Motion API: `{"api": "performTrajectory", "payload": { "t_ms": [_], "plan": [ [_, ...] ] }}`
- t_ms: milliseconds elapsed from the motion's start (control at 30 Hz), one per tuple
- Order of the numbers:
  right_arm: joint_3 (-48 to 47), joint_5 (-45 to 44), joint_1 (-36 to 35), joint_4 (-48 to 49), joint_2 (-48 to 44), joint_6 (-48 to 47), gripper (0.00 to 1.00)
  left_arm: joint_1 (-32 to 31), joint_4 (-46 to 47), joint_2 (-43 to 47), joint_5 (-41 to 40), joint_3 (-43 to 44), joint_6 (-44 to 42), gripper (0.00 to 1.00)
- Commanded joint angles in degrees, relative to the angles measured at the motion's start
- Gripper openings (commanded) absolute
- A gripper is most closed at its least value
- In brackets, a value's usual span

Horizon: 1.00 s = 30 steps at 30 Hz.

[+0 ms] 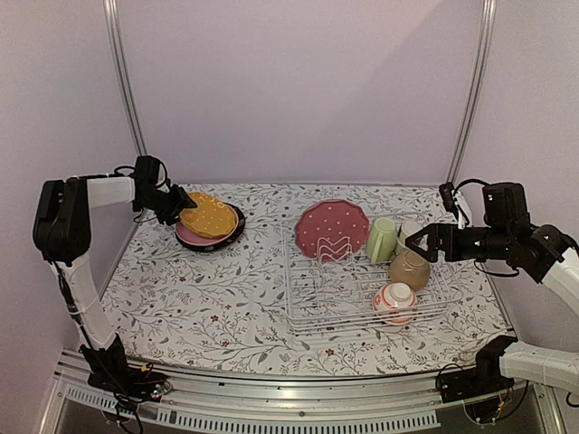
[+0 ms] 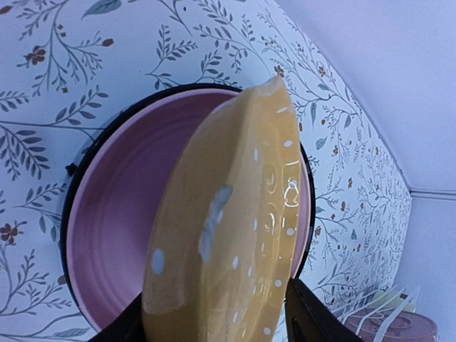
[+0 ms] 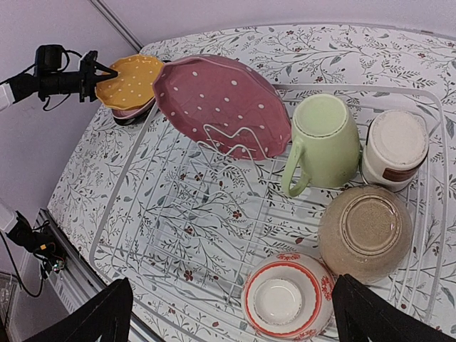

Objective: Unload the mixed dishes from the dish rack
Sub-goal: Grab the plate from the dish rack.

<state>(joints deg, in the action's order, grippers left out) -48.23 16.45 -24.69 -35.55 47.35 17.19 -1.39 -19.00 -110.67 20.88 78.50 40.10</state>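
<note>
Though tilted, orange plate (image 2: 228, 228) within end effector (image 2: 214, 322)

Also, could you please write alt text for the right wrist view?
A white wire dish rack holds a maroon dotted plate propped in its prongs, a pale green cup beside a small grey-white cup, and, upside down, a tan bowl and a white-and-red patterned bowl.

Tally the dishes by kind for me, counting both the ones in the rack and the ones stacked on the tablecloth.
Plates: 4 (maroon dotted plate, orange plate, pink plate, dark-rimmed plate)
Bowls: 2 (tan bowl, white-and-red bowl)
Cups: 2 (pale green cup, small grey-white cup)
Total: 8
</note>
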Motion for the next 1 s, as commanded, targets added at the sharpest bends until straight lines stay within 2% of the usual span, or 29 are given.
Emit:
{"api": "performTrajectory", "payload": {
  "t_ms": [0,200,267,433,767,967],
  "plan": [
    [0.0,0.2,0.2,0.2,-0.1,0.2,0.99,-0.6,-2.3,1.7,-3.0,1.6,-2.3,0.58],
    [0.1,0.0,0.2,0.2,-0.4,0.3,0.99,-0.6,-3.9,1.0,-4.9,1.7,-2.9,0.59],
    [0.1,0.0,0.2,0.2,-0.4,0.3,0.99,-0.7,-4.6,0.9,-5.6,2.0,-3.3,0.67],
    [-0.1,0.0,0.2,0.3,-0.4,0.3,0.99,-1.0,-7.1,0.3,-8.5,3.1,-4.9,0.7],
    [0.0,0.0,0.2,0.3,-1.0,0.4,0.99,-2.9,-12.3,-0.3,-15.9,5.6,-8.4,0.71],
    [-0.1,-0.2,0.2,0.2,-1.0,0.4,0.99,-3.2,-13.3,-0.8,-17.4,6.1,-9.0,0.65]
  ]
}}
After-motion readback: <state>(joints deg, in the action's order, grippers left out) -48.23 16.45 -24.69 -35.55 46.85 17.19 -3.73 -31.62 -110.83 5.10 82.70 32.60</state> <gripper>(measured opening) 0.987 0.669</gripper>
